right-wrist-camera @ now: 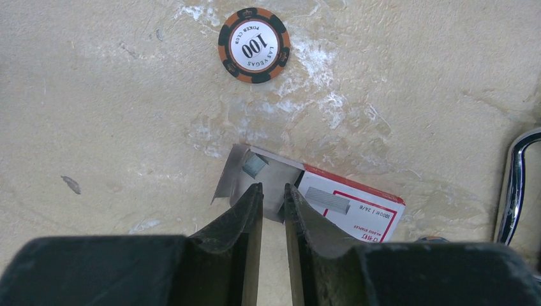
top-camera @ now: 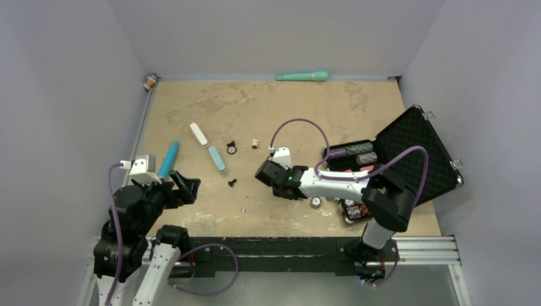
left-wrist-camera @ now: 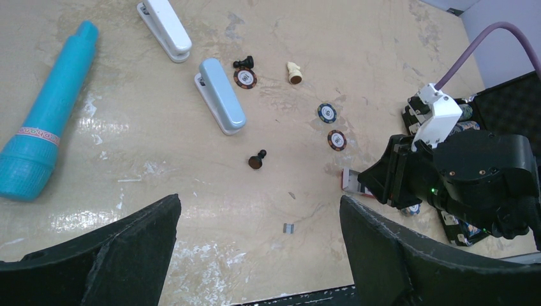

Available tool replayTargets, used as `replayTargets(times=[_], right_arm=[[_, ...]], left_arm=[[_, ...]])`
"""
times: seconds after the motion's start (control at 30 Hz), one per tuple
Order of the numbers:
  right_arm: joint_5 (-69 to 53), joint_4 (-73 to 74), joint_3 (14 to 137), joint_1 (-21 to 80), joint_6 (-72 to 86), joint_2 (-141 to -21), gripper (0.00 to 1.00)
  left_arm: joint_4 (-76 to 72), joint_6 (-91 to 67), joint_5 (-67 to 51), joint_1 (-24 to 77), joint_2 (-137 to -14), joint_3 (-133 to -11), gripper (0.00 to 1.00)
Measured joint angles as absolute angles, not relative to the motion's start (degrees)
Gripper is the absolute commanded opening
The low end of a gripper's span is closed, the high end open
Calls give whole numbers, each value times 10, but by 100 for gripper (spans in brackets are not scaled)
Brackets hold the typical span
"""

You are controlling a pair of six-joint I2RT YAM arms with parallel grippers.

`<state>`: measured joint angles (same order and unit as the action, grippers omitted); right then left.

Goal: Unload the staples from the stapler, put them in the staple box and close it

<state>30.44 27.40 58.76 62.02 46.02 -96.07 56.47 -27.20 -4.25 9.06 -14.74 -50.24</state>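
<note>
While the left gripper (left-wrist-camera: 259,203) stands wide open facing the staples (left-wrist-camera: 289,227), the right gripper (right-wrist-camera: 272,187) hangs barely parted, empty, over a staple box (right-wrist-camera: 360,205).

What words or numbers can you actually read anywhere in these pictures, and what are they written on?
"100", "POKER CLUB", "LAS VEGAS": on the orange-and-black poker chip, right wrist view.
"1000", "24/6": on the red-and-white label of the staple box; the rest of its print is too small to read.
Band around the teal tube: there is lettering, but it is too blurred to read.
Blue poker chip, left wrist view: its print is too small to read.
</note>
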Motion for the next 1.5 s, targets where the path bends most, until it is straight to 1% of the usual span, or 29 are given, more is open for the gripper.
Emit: replayTargets(times=[0.47,0.57,0.67,0.7,0.77,0.9,0.93,0.97,1.0,1.03,1.07,1.3,1.4,1.5], right_arm=[[304,274,588,620,456,-959,24],[303,274,588,620,454,-953,28],[300,272,585,621,453,-933,36],[298,271,583,622,454,-922,40],[293,270,580,624,454,-900,51],[289,266,581,635,455,-880,66],[288,267,581,640,456,-880,68],[287,267,582,646,458,-881,81],[287,269,583,651,459,-882,84],[286,273,588,657,464,-884,97],[286,279,597,664,468,-889,99],[267,280,629,688,498,-900,99],[256,276,630,689,515,-900,96],[237,272,631,689,535,-900,96]], left_arm=[[565,-272,-43,91,-147,-502,98],[565,-272,-43,91,-147,-502,98],[565,-272,-43,91,-147,-502,98],[564,-272,-43,91,-147,-502,99],[565,-272,-43,91,-147,-502,100],[564,-272,-43,91,-147,-502,100],[564,-272,-43,91,-147,-502,100],[564,-272,-43,91,-147,-502,100],[564,-272,-43,91,-147,-502,100],[564,-272,-43,91,-147,-502,100],[564,-272,-43,91,-147,-502,100],[564,-272,-43,91,-147,-502,100],[564,-272,-43,91,-147,-502,100],[564,-272,-43,91,-147,-502,100]])
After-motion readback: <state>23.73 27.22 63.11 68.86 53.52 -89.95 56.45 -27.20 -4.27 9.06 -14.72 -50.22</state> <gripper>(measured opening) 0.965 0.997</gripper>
